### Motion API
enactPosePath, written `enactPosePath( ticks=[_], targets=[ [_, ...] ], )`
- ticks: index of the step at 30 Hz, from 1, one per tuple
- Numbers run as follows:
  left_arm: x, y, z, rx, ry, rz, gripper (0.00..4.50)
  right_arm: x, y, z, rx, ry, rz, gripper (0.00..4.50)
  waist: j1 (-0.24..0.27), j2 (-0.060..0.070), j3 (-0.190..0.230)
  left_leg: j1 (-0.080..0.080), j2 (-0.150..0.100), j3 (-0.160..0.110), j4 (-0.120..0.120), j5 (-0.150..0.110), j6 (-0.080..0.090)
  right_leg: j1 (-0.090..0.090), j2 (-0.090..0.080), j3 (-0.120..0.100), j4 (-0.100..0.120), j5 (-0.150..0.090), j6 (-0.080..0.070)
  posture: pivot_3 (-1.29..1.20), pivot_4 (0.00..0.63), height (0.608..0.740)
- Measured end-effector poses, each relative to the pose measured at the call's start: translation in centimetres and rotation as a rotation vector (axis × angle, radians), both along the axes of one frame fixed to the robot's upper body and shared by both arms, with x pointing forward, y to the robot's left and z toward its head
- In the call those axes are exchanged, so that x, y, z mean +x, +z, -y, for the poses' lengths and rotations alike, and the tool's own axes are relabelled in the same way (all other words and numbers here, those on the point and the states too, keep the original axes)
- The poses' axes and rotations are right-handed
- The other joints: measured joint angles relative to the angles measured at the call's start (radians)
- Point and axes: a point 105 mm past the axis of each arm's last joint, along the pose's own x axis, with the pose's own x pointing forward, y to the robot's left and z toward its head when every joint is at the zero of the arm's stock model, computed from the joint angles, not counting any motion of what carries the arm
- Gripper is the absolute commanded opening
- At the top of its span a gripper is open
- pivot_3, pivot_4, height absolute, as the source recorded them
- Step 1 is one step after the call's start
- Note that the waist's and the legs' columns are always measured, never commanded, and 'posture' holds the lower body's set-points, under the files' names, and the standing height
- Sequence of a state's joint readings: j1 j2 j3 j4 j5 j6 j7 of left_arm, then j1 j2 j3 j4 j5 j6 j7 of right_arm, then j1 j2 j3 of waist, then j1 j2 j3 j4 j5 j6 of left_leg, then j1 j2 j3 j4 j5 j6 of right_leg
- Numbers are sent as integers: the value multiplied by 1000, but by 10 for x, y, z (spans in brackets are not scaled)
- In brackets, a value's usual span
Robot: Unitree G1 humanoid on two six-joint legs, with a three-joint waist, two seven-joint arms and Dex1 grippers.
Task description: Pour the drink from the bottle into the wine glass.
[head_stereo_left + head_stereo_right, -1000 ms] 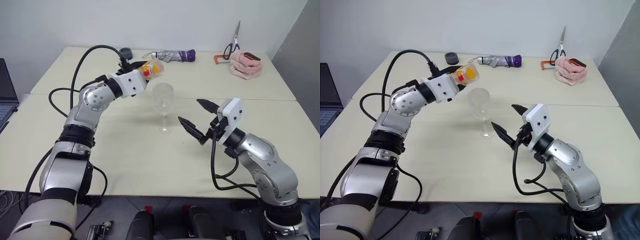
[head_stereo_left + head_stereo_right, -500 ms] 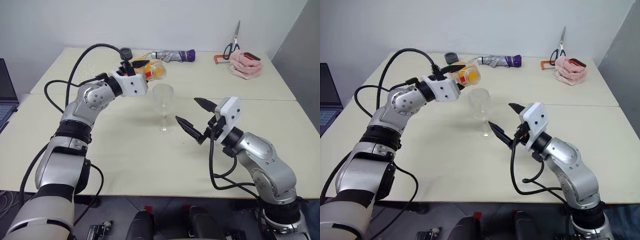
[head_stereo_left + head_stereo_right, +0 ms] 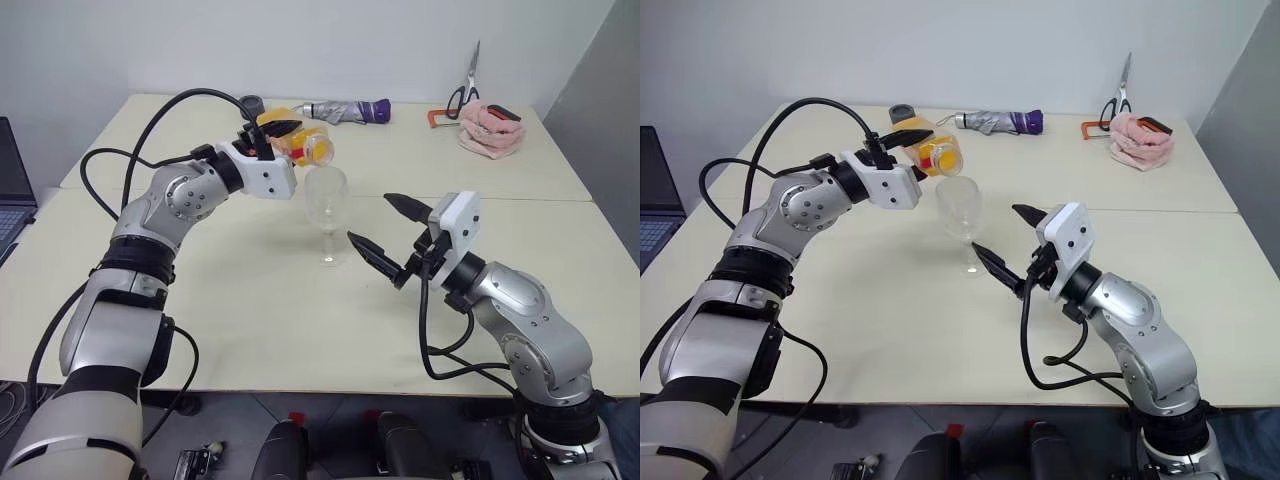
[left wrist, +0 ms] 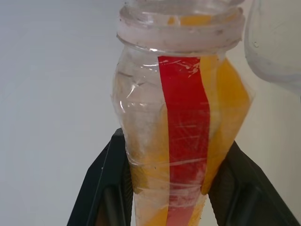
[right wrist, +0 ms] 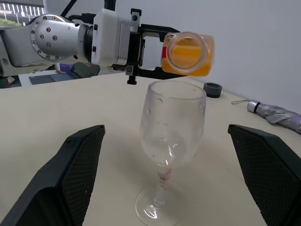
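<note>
Holding the bottle (image 3: 303,143) clamped in my left gripper (image 3: 283,137), I had it tipped, its uncapped mouth just above the glass (image 3: 326,212) rim, drink (image 5: 188,55) inside. My right gripper (image 3: 390,236) stood spread wide and empty, the glass just beyond its fingertips, untouched.

Bottle (image 4: 178,136): clear glossy plastic, scuffed, w/ shiny red label strip. Wine glass (image 5: 171,127): clear glass, smudged; table (image 3: 300,320): matt cream. Pink cloth (image 3: 490,128) soft; gripper fingers (image 5: 80,169) matt black, textured pads.
</note>
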State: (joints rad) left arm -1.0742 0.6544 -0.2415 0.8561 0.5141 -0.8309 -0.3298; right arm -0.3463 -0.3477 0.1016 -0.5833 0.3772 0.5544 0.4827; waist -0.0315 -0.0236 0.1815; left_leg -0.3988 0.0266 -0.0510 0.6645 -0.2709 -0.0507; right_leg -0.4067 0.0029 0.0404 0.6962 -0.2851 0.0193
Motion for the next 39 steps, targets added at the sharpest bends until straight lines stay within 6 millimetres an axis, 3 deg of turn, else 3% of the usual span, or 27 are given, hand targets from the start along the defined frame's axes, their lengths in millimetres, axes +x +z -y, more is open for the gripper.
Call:
enactPosePath(
  ticks=[19,39],
  targets=[
    [0,6,-4,73,15,80,1688,-6,-9,5,-77,66,-20,4500,0,0,0,0,0,0,0,0,0,0,0,0,0,0,0,0,150,740],
    [-1,12,-3,93,13,116,1688,-5,1,12,-35,60,-8,4500,1,0,0,0,0,0,0,0,0,0,0,0,0,0,0,0,150,740]
  ],
)
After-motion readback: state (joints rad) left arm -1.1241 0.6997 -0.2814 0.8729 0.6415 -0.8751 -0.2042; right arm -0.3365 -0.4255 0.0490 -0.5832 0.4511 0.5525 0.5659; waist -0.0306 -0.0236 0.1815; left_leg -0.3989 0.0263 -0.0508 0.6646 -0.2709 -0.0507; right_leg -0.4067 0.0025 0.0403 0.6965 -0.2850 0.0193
